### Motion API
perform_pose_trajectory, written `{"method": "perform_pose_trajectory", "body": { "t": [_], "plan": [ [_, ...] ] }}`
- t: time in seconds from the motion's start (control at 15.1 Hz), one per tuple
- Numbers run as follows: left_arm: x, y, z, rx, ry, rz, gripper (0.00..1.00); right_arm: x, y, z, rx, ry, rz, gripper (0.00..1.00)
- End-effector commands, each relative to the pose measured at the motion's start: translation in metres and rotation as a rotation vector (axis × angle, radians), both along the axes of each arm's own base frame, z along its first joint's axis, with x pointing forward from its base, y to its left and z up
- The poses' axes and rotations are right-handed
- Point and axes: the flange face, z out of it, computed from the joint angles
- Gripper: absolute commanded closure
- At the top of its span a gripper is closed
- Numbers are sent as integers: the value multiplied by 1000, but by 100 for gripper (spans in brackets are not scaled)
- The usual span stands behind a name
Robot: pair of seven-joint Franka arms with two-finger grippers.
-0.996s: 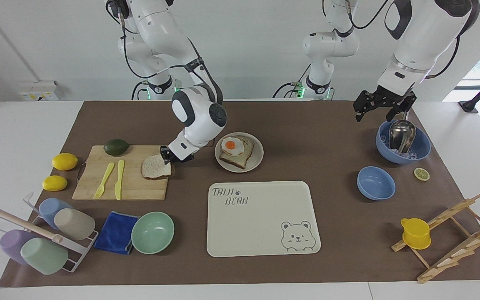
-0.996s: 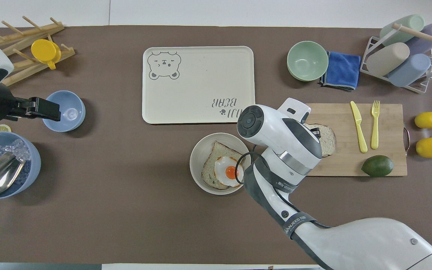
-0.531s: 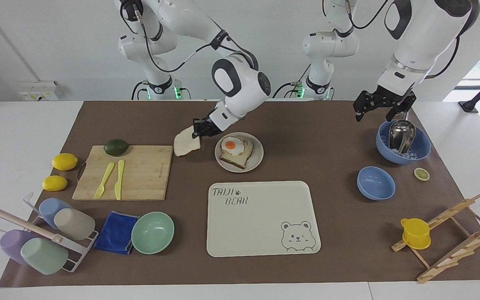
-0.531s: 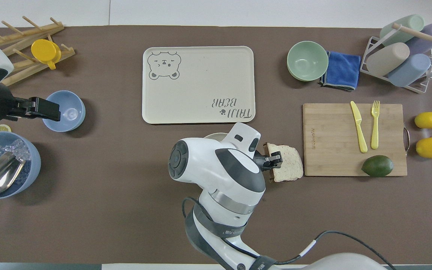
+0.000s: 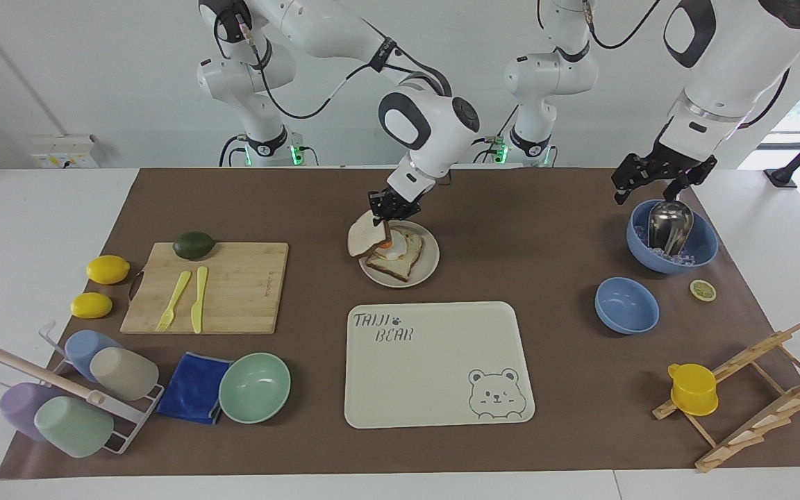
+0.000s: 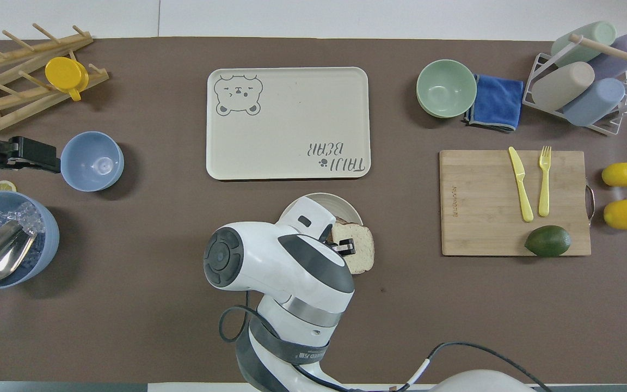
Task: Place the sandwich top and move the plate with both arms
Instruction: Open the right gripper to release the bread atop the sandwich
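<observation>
Plate [image 5: 430,264] between bear tray [image 5: 435,361] and robots, beside cutting board [image 5: 233,292].

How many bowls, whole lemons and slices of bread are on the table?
Bowls: 3 (mint-green bowl, small blue bowl, big blue bowl with ice)
Whole lemons: 2 (lemon beside the board, lemon nearer the cup rack)
Bread slices: 2 (sandwich top, held in the air; egg toast)
Total: 7
</observation>
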Motion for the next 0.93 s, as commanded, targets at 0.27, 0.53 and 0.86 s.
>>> {"method": "perform_pose_trajectory", "body": {
  "t": [0.27, 0.53, 0.86],
  "plan": [
    [-4, 0, -1, -8, -1, 8, 0, 9, 22, 0, 119, -9, -57, 100],
    [-4, 1, -2, -7, -1, 9, 0, 8, 15, -2, 92, -1, -64, 100],
    [-4, 1, -2, -7, -1, 11, 0, 33, -1, -5, 146, -23, -106, 100]
  ]
}}
